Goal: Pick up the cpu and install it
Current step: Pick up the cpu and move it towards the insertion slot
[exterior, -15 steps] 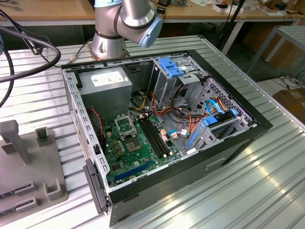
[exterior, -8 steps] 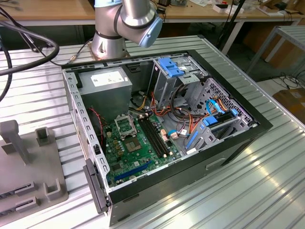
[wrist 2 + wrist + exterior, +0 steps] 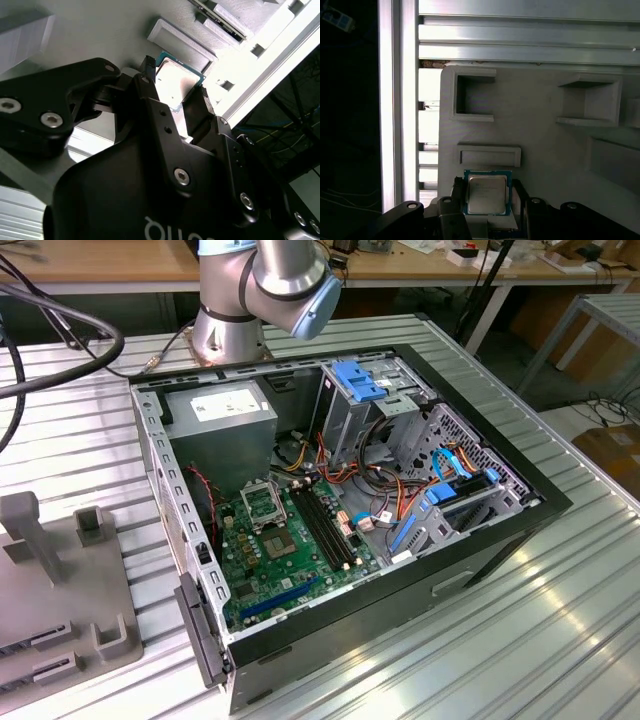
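Gripping is the step in hand, as I am judging it. In the second wrist view the gripper (image 3: 175, 82) is straddling the cpu (image 3: 178, 89). Its black fingers (image 3: 148, 86) are sitting tight against two opposite edges of the chip, with no gap showing on either side, so I am taking it as clamped on the cpu. In the first wrist view the cpu (image 3: 486, 194) is lying square between the fingers (image 3: 458, 194), silver face toward the camera. It is sitting just beside a raised rib (image 3: 489, 155) of the grey tray (image 3: 540, 145). Whether the chip is resting on the tray or hanging a little clear of it, I am not able to tell.

In the exterior view the tray (image 3: 60, 580) is standing on the table (image 3: 520, 640) at that view's left, just beside the open case (image 3: 560, 508). The arm (image 3: 270, 280) is standing at the case's far side. The socket (image 3: 262, 506) is sitting on the board (image 3: 300, 575) inside the case, well apart from the tray.

Doing this step well is, in my judgement, hanging on the hold. The fingers should be bearing evenly on the chip's edges, with the chip being kept level (a tilted chip is hard to seat). The pressure should be light, since so thin a part is likely to slip or flex under a hard squeeze. Minding the rib is worthwhile too, as a snag there could twist the cpu in the grip.
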You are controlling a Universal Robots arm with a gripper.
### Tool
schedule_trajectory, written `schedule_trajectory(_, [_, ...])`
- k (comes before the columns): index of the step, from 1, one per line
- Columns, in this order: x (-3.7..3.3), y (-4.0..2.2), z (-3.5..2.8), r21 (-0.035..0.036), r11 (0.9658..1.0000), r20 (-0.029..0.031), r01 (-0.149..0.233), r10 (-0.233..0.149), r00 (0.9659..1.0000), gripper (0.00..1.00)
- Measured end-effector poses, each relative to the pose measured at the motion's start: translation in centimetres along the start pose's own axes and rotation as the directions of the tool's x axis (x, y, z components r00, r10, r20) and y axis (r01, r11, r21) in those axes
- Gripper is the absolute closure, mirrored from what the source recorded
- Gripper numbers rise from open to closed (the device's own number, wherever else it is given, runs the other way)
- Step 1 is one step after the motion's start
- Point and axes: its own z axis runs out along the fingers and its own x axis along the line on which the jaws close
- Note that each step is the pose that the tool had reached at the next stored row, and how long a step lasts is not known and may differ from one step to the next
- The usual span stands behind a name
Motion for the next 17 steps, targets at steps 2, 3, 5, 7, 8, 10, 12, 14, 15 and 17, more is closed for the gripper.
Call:
schedule_trajectory(2, [0.0,0.0,0.0,0.0,1.0,-0.0001,0.0,0.0,1.0,0.53])
schedule_trajectory(3, [0.0,0.0,0.0,-0.0001,1.0,0.0,0.0,0.0,1.0,0.53])
schedule_trajectory(5, [0.0,0.0,-0.04,0.0,1.0,0.0,0.0,0.0,1.0,0.53])
schedule_trajectory(7, [0.0,-0.01,-0.15,0.0001,1.0,-0.0002,0.0,0.0,1.0,0.53])
schedule_trajectory(8, [0.0,-0.01,-0.25,0.0,1.0,-0.0001,0.0,0.0,1.0,0.53])
schedule_trajectory(10, [0.01,-0.02,-0.38,0.0,1.0,-0.0001,0.0,0.0,1.0,0.53])
schedule_trajectory(12, [0.01,-0.03,-0.69,0.0,1.0,0.0,0.0,0.0,1.0,0.53])
schedule_trajectory(14, [0.01,-0.04,-1.06,0.0,1.0,0.0,0.0,0.0,1.0,0.53])
schedule_trajectory(15, [0.01,-0.05,-1.16,0.0,1.0,0.0,0.0,0.0,1.0,0.53])
schedule_trajectory(17, [0.01,-0.05,-1.33,0.0,1.0,0.0,0.0,0.0,1.0,0.53])
